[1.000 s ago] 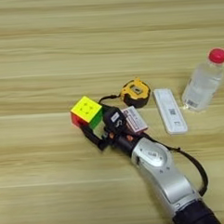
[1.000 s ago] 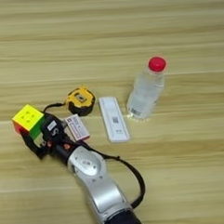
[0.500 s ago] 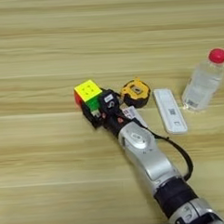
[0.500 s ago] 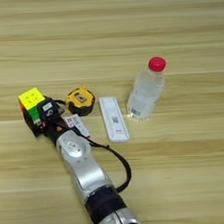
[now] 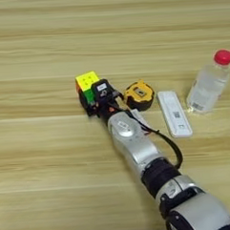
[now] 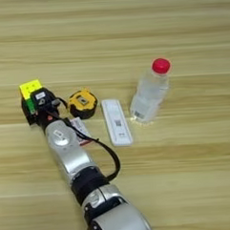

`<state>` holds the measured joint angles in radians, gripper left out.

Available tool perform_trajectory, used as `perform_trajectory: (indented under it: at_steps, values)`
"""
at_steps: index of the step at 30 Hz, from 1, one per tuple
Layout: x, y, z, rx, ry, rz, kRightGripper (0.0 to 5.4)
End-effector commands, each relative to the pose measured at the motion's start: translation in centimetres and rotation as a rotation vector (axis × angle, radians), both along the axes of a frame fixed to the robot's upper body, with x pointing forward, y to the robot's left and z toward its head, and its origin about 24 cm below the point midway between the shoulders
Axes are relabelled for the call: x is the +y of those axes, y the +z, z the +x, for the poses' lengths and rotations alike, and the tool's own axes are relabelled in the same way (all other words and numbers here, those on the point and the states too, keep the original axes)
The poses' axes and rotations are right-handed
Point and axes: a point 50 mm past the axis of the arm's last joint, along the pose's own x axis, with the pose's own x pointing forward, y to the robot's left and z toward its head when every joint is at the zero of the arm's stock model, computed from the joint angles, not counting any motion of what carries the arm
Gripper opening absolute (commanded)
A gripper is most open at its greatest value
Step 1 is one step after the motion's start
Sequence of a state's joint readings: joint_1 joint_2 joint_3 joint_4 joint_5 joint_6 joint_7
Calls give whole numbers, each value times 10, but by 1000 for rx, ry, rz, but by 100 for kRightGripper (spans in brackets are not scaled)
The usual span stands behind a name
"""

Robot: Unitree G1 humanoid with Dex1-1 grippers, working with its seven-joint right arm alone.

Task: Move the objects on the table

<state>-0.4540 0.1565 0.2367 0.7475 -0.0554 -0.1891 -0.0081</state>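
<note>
Left of the tape measure [image 5: 139, 95], the gripper [image 5: 97, 95] is closed on the cube [image 5: 87, 87], which sits low, at or just above the table [image 5: 44, 178]; to carry it well, keep the squeeze firm and steer clear of the tape measure just beside, with the bottle [image 6: 150, 92] well apart

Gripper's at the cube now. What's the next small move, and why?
Probably settle the cube on the table and open to let it go. The gripper sits right against the cube's near side, and the tape measure lies close on its right, so a sideways push could knock it. The cube is already clamped.
</note>
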Motion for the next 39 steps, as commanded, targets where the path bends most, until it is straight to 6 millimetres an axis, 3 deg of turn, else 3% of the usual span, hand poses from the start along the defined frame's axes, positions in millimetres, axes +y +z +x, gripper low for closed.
perform_trajectory:
  at_steps: [1,9,22,23,39]
  values:
    - [47,18,-6,3,84,112,334]
    - [67,23,-15,30,123,179,334]
    - [55,21,-7,13,28,171,334]
    - [55,21,-7,12,24,171,362]
    - [49,41,-9,-144,21,121,512]
